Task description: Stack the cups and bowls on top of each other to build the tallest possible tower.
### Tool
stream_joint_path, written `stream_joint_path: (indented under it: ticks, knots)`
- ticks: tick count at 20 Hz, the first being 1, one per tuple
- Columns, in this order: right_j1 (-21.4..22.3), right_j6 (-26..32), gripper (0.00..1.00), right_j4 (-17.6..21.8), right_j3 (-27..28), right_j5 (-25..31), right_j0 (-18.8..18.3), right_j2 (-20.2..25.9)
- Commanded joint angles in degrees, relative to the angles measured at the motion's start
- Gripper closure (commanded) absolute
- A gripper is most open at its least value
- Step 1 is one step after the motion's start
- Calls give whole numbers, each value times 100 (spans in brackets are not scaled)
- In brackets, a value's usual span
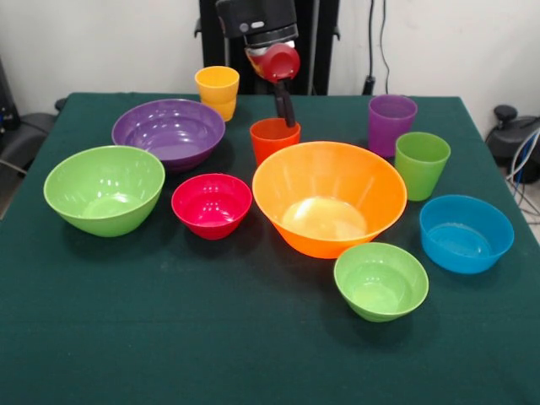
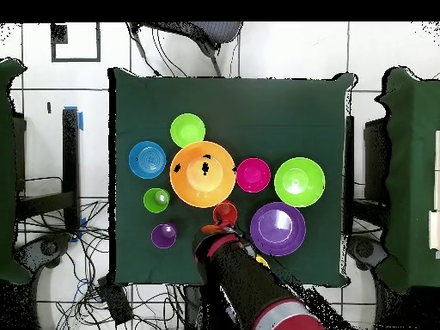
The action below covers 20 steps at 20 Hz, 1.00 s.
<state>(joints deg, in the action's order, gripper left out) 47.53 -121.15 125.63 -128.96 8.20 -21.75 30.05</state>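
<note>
Six bowls stand apart and upright on the cloth: orange [image 1: 329, 198] [image 2: 203, 174], purple [image 1: 169, 132] [image 2: 277, 229], big green [image 1: 104, 188] [image 2: 299, 181], magenta-red [image 1: 211, 205] [image 2: 253, 174], small green [image 1: 380, 280] [image 2: 187, 130] and blue [image 1: 466, 233] [image 2: 147, 160]. Behind them are a yellow cup [image 1: 217, 91], an orange-red cup [image 1: 274, 139] [image 2: 225, 213], a purple cup [image 1: 391, 123] [image 2: 163, 235] and a green cup [image 1: 421, 164] [image 2: 155, 200]. My gripper [image 1: 288, 122] [image 2: 222, 225] comes down to the back rim of the orange-red cup. Nothing is stacked.
The dark green tablecloth [image 1: 211, 337] covers the whole table. The arm [image 2: 249, 284] hides most of the yellow cup in the overhead view. Chairs and cables lie on the floor around the table.
</note>
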Motion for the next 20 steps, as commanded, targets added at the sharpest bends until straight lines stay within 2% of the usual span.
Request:
stream_joint_path:
  ticks: [1, 7, 13, 16, 20]
  knots:
    - [-450, 266, 0, 179, 153, 653, 134, 78]
    - [-376, 289, 0, 115, 202, 432, 253, -110]
    - [-527, 290, 0, 151, 254, 552, 308, -177]
    - [-609, 312, 0, 111, 378, 353, 495, -422]
    - [-435, 346, 0, 249, 143, 24, 435, -480]
